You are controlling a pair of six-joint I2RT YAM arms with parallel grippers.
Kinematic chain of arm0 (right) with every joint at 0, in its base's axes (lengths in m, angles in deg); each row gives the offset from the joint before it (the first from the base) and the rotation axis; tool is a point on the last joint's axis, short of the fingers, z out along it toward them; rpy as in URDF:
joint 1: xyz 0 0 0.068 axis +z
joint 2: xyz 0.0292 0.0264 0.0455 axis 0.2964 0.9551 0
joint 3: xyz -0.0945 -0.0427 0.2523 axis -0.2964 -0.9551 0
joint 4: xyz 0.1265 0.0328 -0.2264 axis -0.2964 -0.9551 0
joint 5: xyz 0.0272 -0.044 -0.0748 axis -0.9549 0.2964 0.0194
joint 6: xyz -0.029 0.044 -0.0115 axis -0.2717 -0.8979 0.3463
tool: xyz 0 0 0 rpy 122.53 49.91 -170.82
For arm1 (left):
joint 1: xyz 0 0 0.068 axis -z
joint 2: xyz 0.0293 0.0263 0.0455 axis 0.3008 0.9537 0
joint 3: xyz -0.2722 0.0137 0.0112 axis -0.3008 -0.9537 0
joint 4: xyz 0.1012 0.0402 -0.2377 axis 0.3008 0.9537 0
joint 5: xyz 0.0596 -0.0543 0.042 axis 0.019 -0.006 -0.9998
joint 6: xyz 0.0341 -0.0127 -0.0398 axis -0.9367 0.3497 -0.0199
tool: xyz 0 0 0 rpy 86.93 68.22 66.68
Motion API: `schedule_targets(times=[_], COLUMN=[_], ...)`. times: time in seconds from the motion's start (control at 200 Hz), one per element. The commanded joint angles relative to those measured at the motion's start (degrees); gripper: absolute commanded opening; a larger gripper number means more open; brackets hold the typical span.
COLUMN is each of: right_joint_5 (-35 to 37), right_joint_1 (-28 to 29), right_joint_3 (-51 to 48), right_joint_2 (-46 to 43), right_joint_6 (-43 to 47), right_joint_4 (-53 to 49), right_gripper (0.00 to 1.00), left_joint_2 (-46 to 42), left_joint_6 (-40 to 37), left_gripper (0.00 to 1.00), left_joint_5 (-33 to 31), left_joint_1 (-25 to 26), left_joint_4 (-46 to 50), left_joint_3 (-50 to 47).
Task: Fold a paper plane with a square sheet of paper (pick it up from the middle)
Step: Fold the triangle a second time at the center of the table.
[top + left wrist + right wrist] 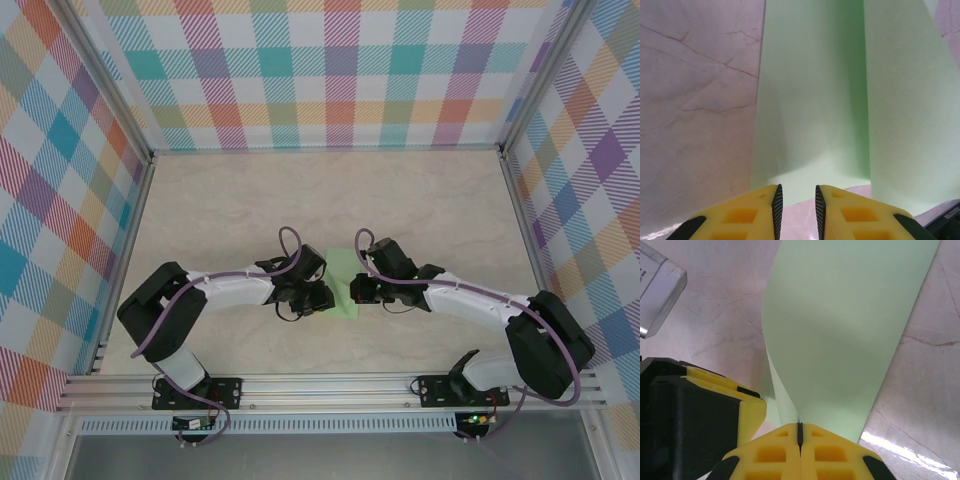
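While in right gripper (curled), paper

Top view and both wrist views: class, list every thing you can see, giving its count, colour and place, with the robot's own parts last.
paper: 1, pale green, mid-table between the grippers, one edge curled up
table: 1, pale marbled beige, under everything
walls: 3, pastel check, at the table's left, far and right sides
rail: 1, silver, near edge, carrying the arm bases
block: 1, white-grey, top left of the right wrist view; unclear what it is
cables: 2, purple, one along each arm
arms: 2, white and black, reaching in from the near edge
left gripper: 1, yellow, jaws slightly apart at the paper
right gripper: 1, yellow, shut on the paper's lifted edge
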Motion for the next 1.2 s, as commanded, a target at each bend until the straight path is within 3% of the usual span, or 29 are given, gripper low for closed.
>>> schedule_targets(times=[0.0,0.475,0.625,1.2], right_joint_5=[0.66,-1.88,-4.03,3.10], right_joint_1=[-0.23,-0.23,-0.23,-0.16], right_joint_3=[0.47,2.76,4.57,11.07], right_joint_2=[-0.32,1.52,4.50,14.03], right_joint_6=[0.87,-0.17,0.15,5.78], right_joint_4=[-0.83,0.89,2.30,-6.77], right_gripper=[0.02,0.03,0.03,0.02], left_joint_2=[2.14,-0.59,-1.25,0.47], left_joint_6=[-2.74,-6.96,-8.62,-8.43], left_gripper=[0.23,0.19,0.21,0.21], left_joint_5=[-1.57,-10.93,-9.85,-9.18], left_joint_1=[0.92,0.51,0.42,0.42], left_joint_4=[3.24,15.29,14.99,14.71], left_joint_3=[2.32,3.63,3.92,4.67])
